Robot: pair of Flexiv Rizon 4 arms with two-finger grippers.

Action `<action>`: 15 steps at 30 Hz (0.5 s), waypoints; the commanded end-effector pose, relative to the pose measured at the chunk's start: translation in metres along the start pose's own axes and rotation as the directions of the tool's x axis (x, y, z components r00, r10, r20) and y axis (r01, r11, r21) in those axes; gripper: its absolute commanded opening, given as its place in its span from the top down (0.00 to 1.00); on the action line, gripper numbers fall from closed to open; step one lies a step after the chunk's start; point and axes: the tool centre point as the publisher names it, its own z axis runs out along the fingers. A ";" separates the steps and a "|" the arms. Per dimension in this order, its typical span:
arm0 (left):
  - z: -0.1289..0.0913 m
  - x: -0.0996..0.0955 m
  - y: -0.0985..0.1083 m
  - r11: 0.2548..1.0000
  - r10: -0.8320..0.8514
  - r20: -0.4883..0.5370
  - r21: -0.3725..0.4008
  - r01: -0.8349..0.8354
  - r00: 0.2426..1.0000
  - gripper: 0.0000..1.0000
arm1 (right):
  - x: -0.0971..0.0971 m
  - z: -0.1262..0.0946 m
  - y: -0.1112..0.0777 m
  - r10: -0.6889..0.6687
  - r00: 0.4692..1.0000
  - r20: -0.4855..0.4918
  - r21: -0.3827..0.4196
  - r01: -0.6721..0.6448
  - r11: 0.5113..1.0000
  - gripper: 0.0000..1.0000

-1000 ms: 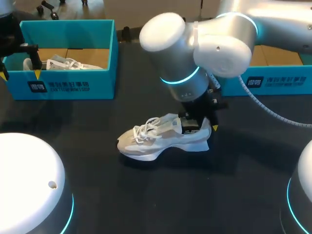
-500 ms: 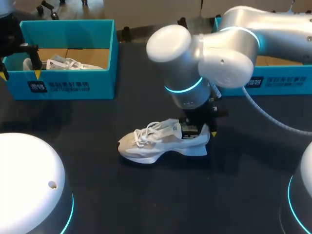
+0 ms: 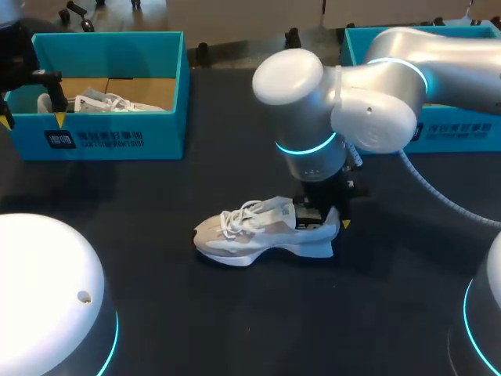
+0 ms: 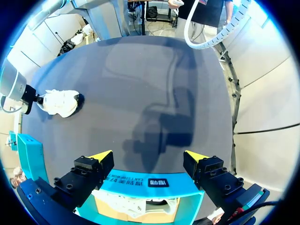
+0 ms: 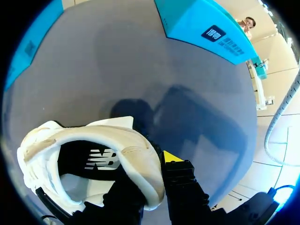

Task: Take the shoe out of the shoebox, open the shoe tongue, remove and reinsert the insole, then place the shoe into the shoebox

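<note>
A white lace-up shoe [image 3: 254, 233] lies near the middle of the dark table, toe to the left. My right gripper [image 3: 329, 219] comes down on its heel. In the right wrist view one finger is inside the shoe [image 5: 126, 140] and the other, yellow-tipped, is outside, so the right gripper [image 5: 150, 173] is shut on the heel collar. My left gripper [image 3: 31, 98] hangs open over the left end of the teal shoebox [image 3: 168, 86]. Its yellow tips [image 4: 101, 156] hang above the shoebox wall [image 4: 150, 183]. From there the shoe on the table [image 4: 61, 102] looks small and distant.
A second white shoe [image 3: 106, 102] lies inside the shoebox [image 4: 126, 201]. Another teal box [image 3: 446, 129] stands at the back right [image 5: 206, 23]. White arm bases bulge at the front left [image 3: 47, 290] and front right [image 3: 485, 313].
My right arm has come down, carrying the shoe's heel a little with it. The left arm has not moved.
</note>
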 end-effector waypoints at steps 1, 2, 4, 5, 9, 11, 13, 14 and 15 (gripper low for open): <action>0.000 0.000 -0.002 1.000 -0.001 -0.002 -0.004 0.001 1.000 0.00 | 0.000 0.005 0.000 -0.001 1.000 0.002 0.006 0.001 1.000 0.99; 0.000 0.000 -0.002 1.000 -0.001 -0.002 -0.004 0.001 1.000 0.00 | 0.000 0.005 0.000 -0.001 1.000 0.000 0.007 0.001 1.000 0.84; 0.000 0.000 -0.002 1.000 -0.001 -0.002 -0.004 0.001 1.000 0.00 | 0.000 0.004 0.000 -0.001 1.000 -0.001 0.009 0.001 1.000 0.64; 0.000 0.000 -0.002 1.000 -0.001 -0.002 -0.004 0.001 1.000 0.00 | 0.000 0.003 0.000 -0.001 1.000 0.000 0.009 0.001 1.000 0.60; 0.000 0.000 -0.002 1.000 -0.001 -0.002 -0.004 0.001 1.000 0.00 | -0.001 -0.003 -0.001 0.002 1.000 0.005 0.007 -0.002 1.000 0.49; 0.000 0.000 -0.002 1.000 -0.001 -0.002 -0.004 0.001 1.000 0.00 | -0.002 -0.008 -0.003 0.000 1.000 0.005 0.005 0.000 1.000 0.42; 0.000 0.000 -0.002 1.000 -0.001 -0.002 -0.004 0.001 1.000 0.00 | -0.003 -0.014 -0.005 -0.006 1.000 0.004 0.001 0.006 1.000 0.32; 0.000 0.000 -0.002 1.000 -0.001 -0.002 -0.004 0.001 1.000 0.00 | -0.003 -0.018 -0.006 -0.013 1.000 0.005 -0.003 0.013 1.000 0.27; 0.000 0.000 -0.002 1.000 -0.001 -0.002 -0.004 0.001 1.000 0.00 | -0.004 -0.021 -0.008 -0.021 1.000 0.006 -0.007 0.021 1.000 0.22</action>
